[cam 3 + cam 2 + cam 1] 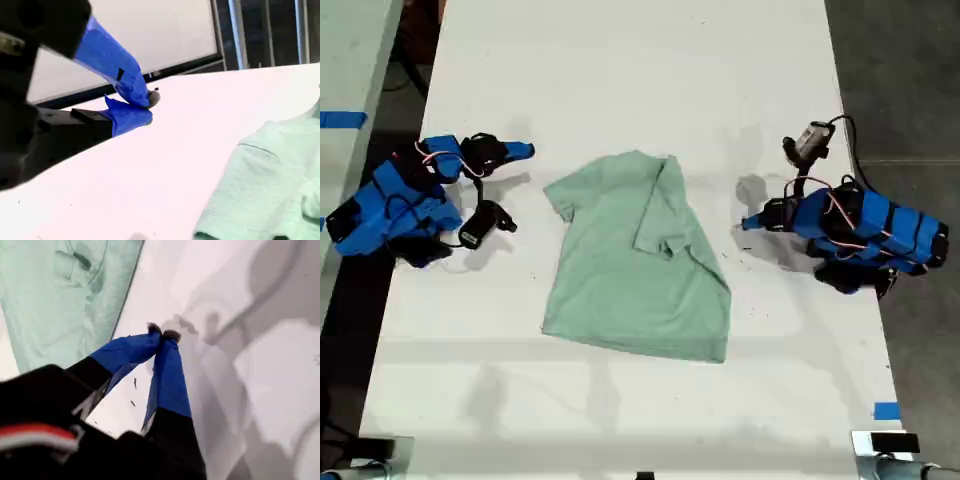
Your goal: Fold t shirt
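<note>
The t shirt, pale mint green, lies flat near the middle of the white surface in the exterior view, with its exterior-view right side folded over onto the body; one short sleeve extends toward that view's left. My first end effector rests at the exterior view's right, just beside the shirt's folded edge but apart from it, its blue fingers closed tip to tip on nothing. My second end effector sits at the exterior view's left, near the sleeve without touching it, jaws together and empty.
</note>
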